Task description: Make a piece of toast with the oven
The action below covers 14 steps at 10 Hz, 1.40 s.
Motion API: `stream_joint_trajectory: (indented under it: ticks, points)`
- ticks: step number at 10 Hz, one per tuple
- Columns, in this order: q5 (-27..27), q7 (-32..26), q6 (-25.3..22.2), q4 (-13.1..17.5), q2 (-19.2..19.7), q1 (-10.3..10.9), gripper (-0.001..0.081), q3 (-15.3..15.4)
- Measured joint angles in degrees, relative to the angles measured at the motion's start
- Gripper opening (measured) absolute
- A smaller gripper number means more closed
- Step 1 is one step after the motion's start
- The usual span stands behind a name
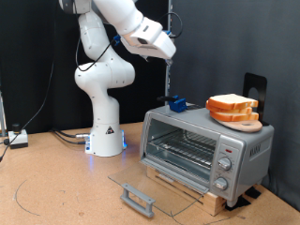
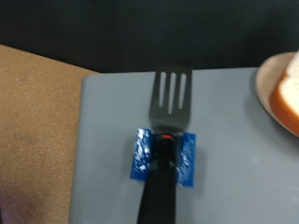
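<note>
I see the gripper (image 1: 170, 58) hanging above the oven (image 1: 206, 145), fully open; spatula (image 2: 166, 131) near the top's left edge, toast (image 1: 232, 104) stacked on a wooden board (image 1: 246, 121) toward its right edge, glass door (image 1: 150, 187) dropped open

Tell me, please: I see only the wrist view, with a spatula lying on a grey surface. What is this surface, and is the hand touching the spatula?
Observer: The grey surface is the top of the oven. The spatula lies on it, and the hand hangs well above, not touching it.
Operator: Is the oven door open?
Observer: Yes. The glass door is folded down flat in front of the oven.
Operator: I see some bread at the edge of my picture. How much is there?
Observer: Several slices of toast are stacked on a round wooden board on the oven top, to the exterior view's right of the spatula.
</note>
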Motion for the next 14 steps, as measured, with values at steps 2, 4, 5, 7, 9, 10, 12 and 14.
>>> stream_joint_trajectory:
  ticks: [2,4,5,7,9,10,12,14]
  points:
    - [0.02,4.27,4.33,-3.36,-1.91,-0.02,0.0808,5.12]
    - [1.04,6.65,9.01,-7.19,-3.5,0.09,0.0808,9.86]
    - [1.39,7.03,10.0,-8.66,-3.87,0.11,0.0808,11.3]
    - [2.01,7.09,12.04,-11.4,-3.92,0.13,0.0808,12.99]
    - [2.3,7.09,15.74,-14.33,-3.74,0.11,0.0808,13.76]
    - [2.35,6.9,17.16,-15.48,-3.36,0.11,0.0808,13.93]
    - [3.77,4.72,19.64,-16.79,-2.25,0.43,0.0808,14.05]
    - [5.68,2.3,21.75,-17.01,-0.8,1.28,0.0808,14.27]
